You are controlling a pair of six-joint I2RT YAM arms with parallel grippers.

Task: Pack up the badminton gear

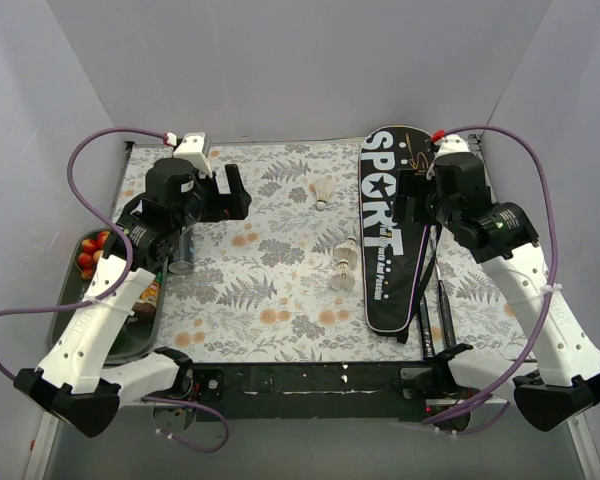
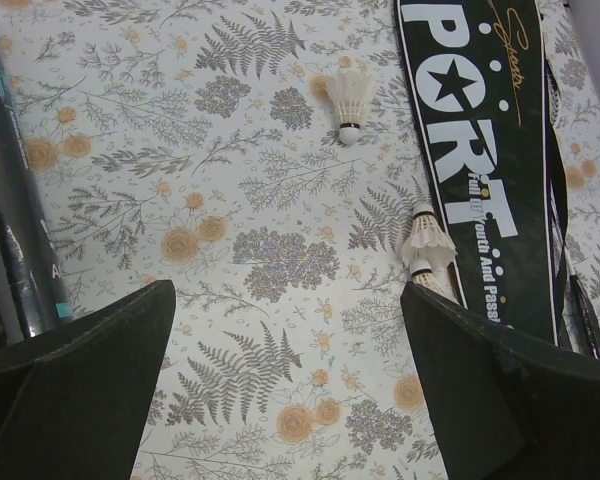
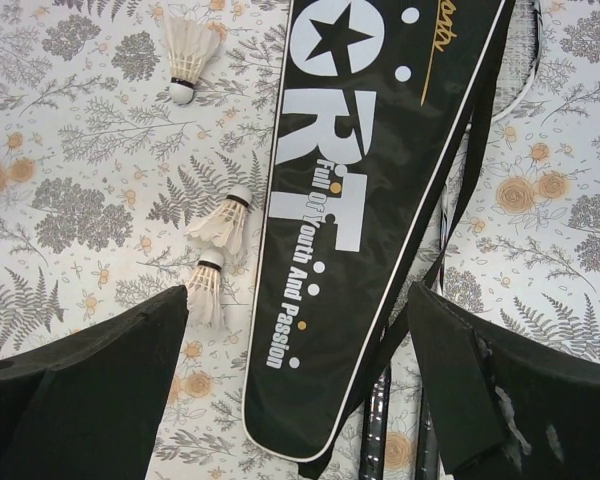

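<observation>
The left pincer hangs over the left half of the tabletop with its fingers spread wide and nothing between them, only bare floral cloth below. The tube lies just left of it, running near to far, partly hidden under the left arm in the top view. A tray sits at the left edge beyond that. The right pincer is also wide open and holds nothing; it hovers above the middle of the bag, which lies flat on the right half of the tabletop, its wide end far and its narrow end near. The rackets lie along the bag's right edge, partly under it, their black handles reaching past its near end. Two shuttlecocks lie just left of the bag, touching or nearly touching each other. A third shuttlecock lies farther away, apart from them, toward the far middle.
</observation>
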